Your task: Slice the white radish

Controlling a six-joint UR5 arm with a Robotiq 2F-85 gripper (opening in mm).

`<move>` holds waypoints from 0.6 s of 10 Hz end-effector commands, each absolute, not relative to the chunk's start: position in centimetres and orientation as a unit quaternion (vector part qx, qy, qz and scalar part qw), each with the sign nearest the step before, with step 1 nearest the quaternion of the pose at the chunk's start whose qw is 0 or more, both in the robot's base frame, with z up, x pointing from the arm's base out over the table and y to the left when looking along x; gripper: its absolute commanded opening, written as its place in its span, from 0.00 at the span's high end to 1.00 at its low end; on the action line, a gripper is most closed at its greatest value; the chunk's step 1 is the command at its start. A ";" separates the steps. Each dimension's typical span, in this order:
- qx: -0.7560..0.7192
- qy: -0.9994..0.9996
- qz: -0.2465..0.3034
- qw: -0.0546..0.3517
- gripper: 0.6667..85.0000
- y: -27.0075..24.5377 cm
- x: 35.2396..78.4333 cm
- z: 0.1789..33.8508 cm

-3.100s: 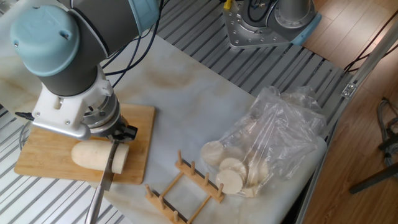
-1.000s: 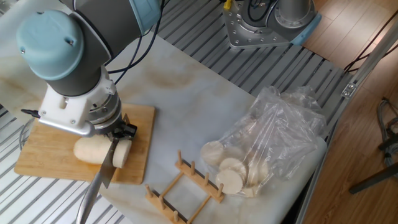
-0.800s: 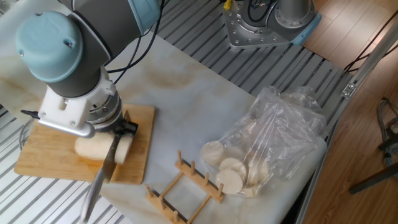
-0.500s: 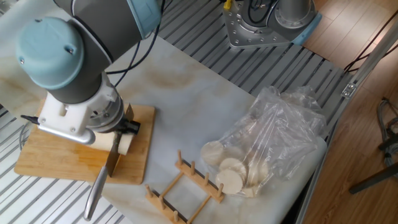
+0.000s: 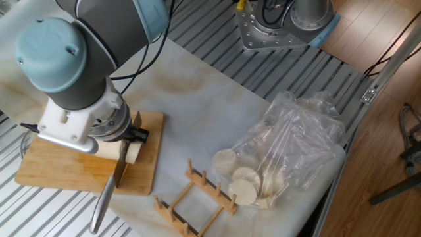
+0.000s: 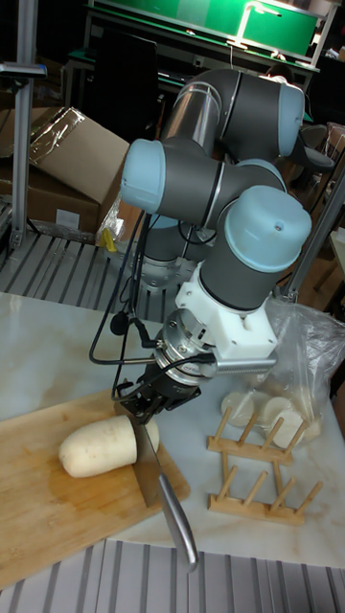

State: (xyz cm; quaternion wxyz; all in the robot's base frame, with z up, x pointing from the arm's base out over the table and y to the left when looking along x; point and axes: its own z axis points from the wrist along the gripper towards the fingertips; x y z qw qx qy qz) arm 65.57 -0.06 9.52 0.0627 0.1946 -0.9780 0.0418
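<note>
The white radish (image 6: 99,447), thick, smooth and cream-white with one rounded end, lies on a wooden cutting board (image 5: 46,168) on the marble-patterned counter (image 5: 191,112). The gripper (image 6: 153,400) has its fingers clamped on a knife (image 6: 163,493), blade down at the radish's cut end. Cardboard boxes (image 6: 67,153) stand behind.

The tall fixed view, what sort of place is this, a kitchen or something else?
Probably a robotics lab or workshop, not a kitchen. Behind the arm stand a cardboard box and a green-lit bench, and the wooden cutting board with the white radish sits on a slatted metal table.
</note>
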 end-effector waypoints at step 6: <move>0.196 -0.979 0.021 0.045 0.99 0.7 67.0 10.2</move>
